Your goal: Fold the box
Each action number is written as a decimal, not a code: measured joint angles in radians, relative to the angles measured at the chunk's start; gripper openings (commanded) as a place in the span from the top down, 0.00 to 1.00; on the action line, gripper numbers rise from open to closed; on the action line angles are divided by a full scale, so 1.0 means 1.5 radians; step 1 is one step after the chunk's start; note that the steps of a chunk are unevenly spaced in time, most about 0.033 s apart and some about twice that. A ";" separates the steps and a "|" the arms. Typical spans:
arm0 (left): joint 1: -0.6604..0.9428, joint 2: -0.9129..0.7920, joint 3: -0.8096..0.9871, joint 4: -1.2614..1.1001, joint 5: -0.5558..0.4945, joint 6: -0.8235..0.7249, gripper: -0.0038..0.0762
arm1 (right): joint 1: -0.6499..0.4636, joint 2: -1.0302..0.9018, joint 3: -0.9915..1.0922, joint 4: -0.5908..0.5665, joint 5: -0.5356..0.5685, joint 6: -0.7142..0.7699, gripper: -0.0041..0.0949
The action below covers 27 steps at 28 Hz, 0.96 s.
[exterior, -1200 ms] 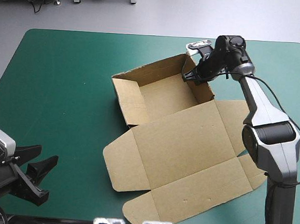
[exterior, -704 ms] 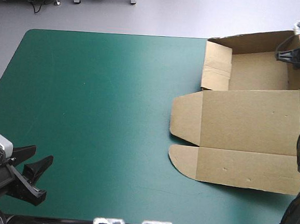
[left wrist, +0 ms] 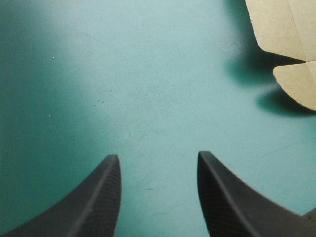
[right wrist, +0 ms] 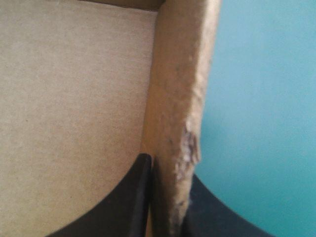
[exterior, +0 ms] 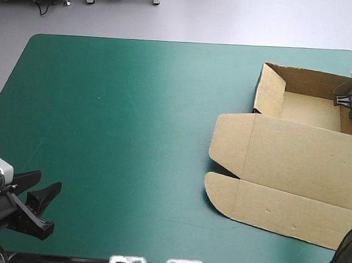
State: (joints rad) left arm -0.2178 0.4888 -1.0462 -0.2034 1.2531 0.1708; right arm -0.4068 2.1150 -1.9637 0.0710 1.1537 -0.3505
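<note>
So right end effector (exterior: 347,100) was clamped on the box (exterior: 296,159) side wall, lid flat on the desk (exterior: 135,104); left end effector (left wrist: 158,155) hung released, well apart.

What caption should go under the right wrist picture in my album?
The right hand pinches one raised wall of the brown box, the teal-green cover beside it.

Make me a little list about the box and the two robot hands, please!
box: brown, an open tray with walls up, lid lying flat
place: right side of the table
right hand: shut on the box's right wall
left hand: open, over bare teal-green cover, apart from the box
</note>
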 measured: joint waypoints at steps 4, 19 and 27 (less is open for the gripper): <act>0.000 0.000 0.000 0.000 0.000 -0.001 0.59 | 0.001 0.000 0.001 -0.013 -0.036 0.009 0.58; 0.000 0.000 0.000 0.000 0.000 0.035 0.61 | 0.001 -0.001 -0.162 -0.047 0.053 0.062 0.55; 0.000 0.000 0.000 0.001 0.000 0.036 0.66 | 0.001 -0.085 -0.270 0.032 0.061 0.093 0.73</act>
State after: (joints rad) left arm -0.2178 0.4888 -1.0462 -0.2026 1.2531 0.2252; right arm -0.4059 1.9874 -2.3690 0.1186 1.2456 -0.2113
